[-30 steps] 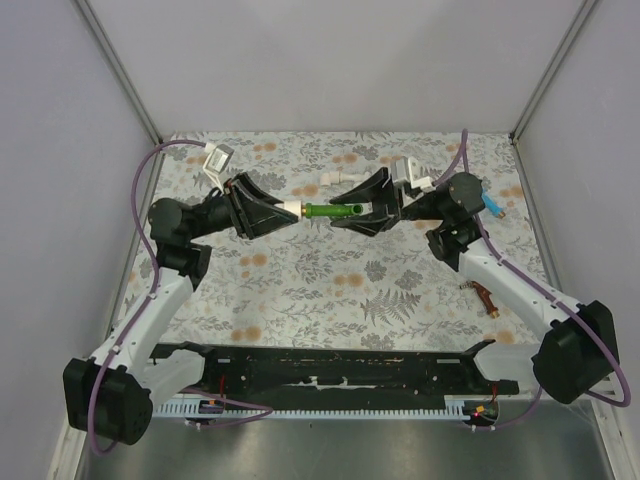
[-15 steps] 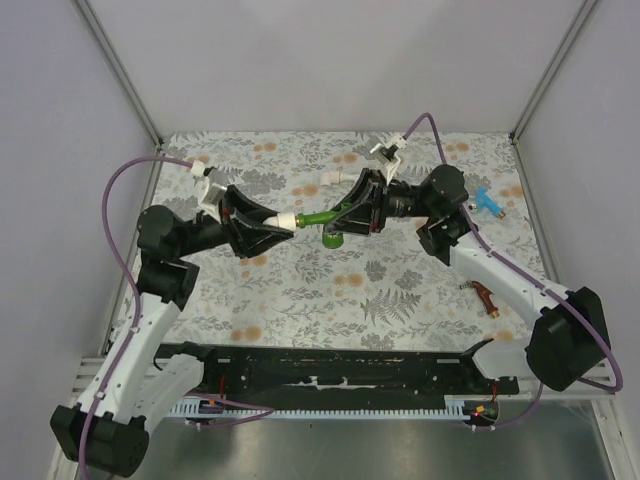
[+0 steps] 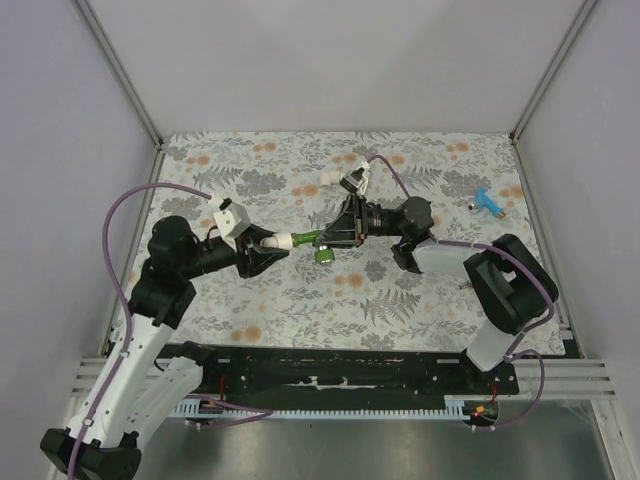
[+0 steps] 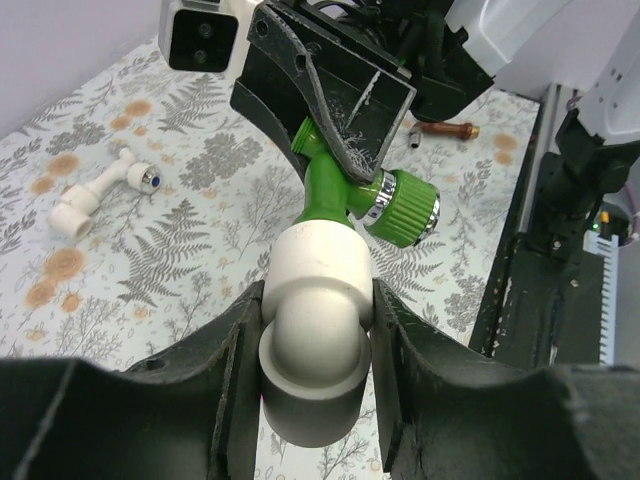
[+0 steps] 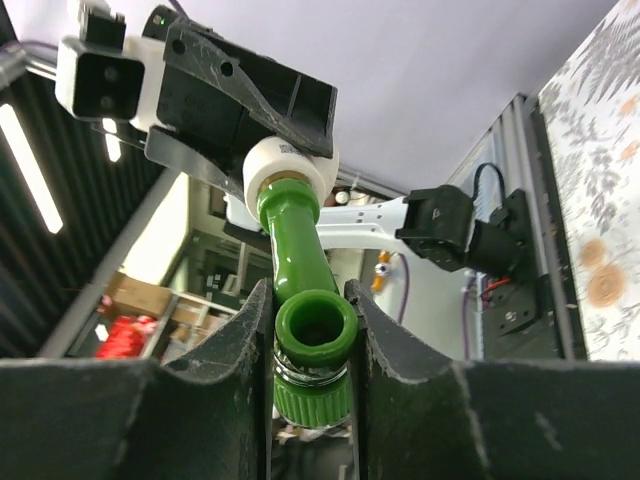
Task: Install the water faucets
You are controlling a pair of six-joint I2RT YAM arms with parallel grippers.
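Plastic, rigid and light, smooth enough to slip under twist: green faucet midair over table centre, inlet end in white elbow fitting. Best grip across spout body, clear of chrome-ringed cap. Clenched on spout end: right gripper; clamped round elbow: left gripper. Below, flat fern-print tablecloth; blue faucet far right, well apart; grey walls close around.

Bright even light, faint shadows, wrist views edge-warped, foreground perhaps soft
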